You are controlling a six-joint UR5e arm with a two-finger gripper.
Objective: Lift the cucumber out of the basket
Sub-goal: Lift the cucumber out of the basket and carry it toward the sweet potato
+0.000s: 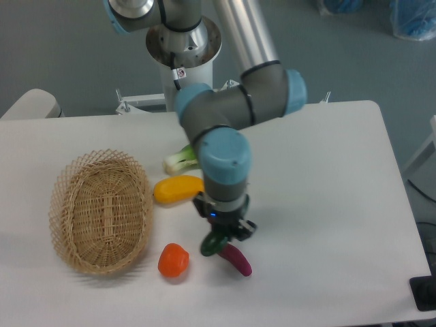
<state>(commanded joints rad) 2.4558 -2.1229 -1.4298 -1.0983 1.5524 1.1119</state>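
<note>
The cucumber (212, 244) hangs dark green and tilted beneath the arm (225, 160), out of the basket (102, 210) and well to its right, with the fingers (240, 233) of the gripper (225, 231) clamped on its upper part. Its lower end is in the air, well above the purple sweet potato (237, 260) lying on the white surface (327, 204). An orange-red vegetable (173, 260) rests to the left, near the basket's rim. Above, a yellow pepper (178, 189) lies between basket and arm, and the bok choy (181, 159) shows partly behind the arm.
</note>
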